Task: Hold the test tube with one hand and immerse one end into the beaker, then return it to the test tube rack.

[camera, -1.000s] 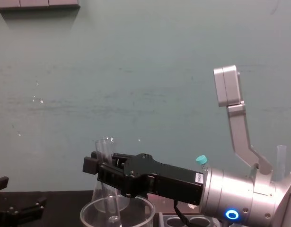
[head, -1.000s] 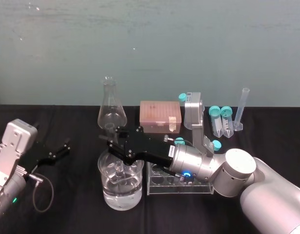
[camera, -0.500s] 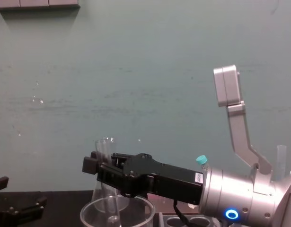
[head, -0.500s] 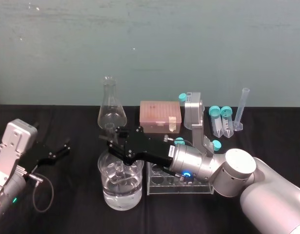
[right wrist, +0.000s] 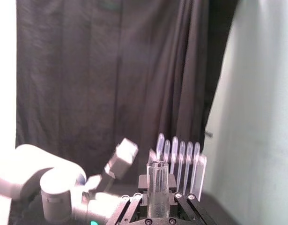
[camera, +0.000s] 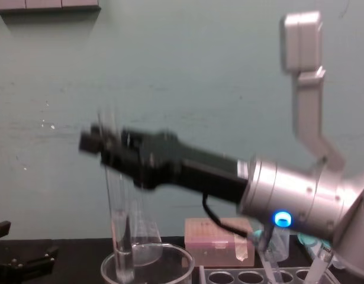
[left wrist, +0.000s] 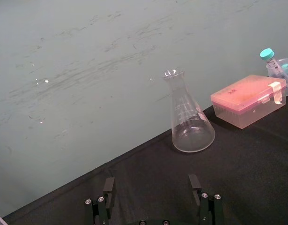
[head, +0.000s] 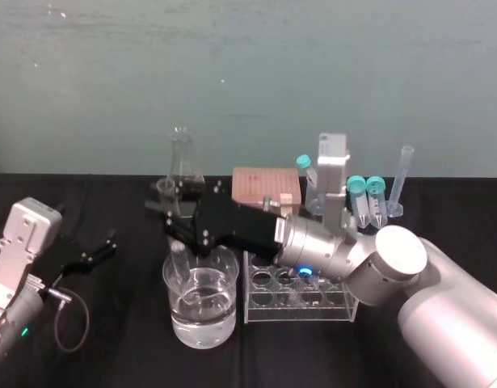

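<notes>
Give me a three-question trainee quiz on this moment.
1. True or false: the right hand is shut on the test tube.
2. Which vessel holds clear liquid? A the beaker; B the conical flask; C the pink box.
3. Fill in: the test tube rack stands on the beaker's ___ side (robot's own).
Key: 1 true; the left hand is parked open, far left. 2 A. 3 right.
</notes>
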